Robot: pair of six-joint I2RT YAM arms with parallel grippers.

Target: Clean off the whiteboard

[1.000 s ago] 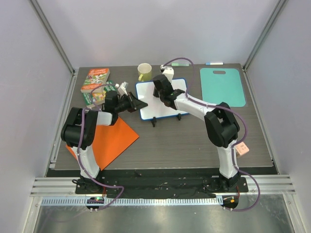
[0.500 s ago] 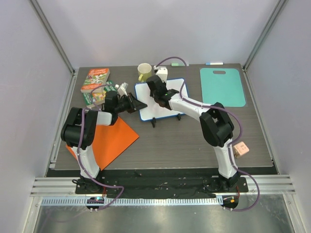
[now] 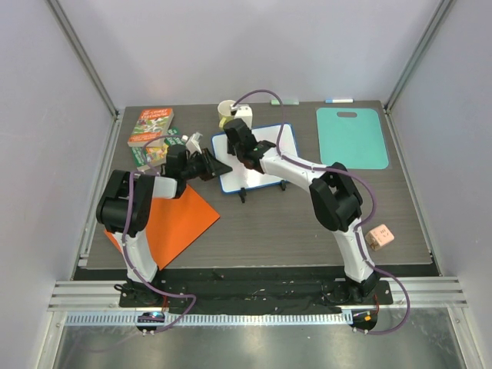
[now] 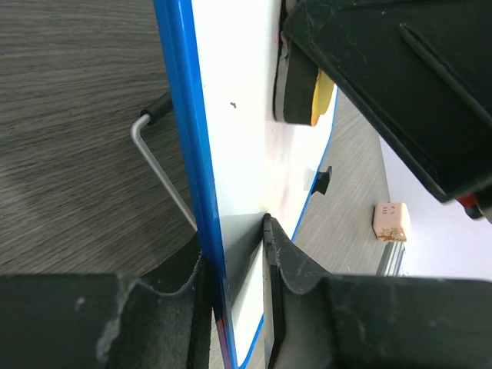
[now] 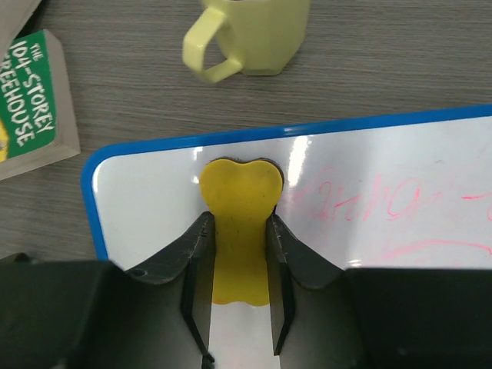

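Right tool [image 5: 238,223] clenched on yellow eraser [image 5: 240,188], hidden from above | left tool [image 4: 234,231] straddles whiteboard [image 4: 238,115] edge; grip unclear

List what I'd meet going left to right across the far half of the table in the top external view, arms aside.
books → whiteboard → teal cutting board. The yellow mug is left out, since it sits within the whiteboard's span.

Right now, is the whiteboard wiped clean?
No, red scribbles show on the whiteboard beside the eraser.
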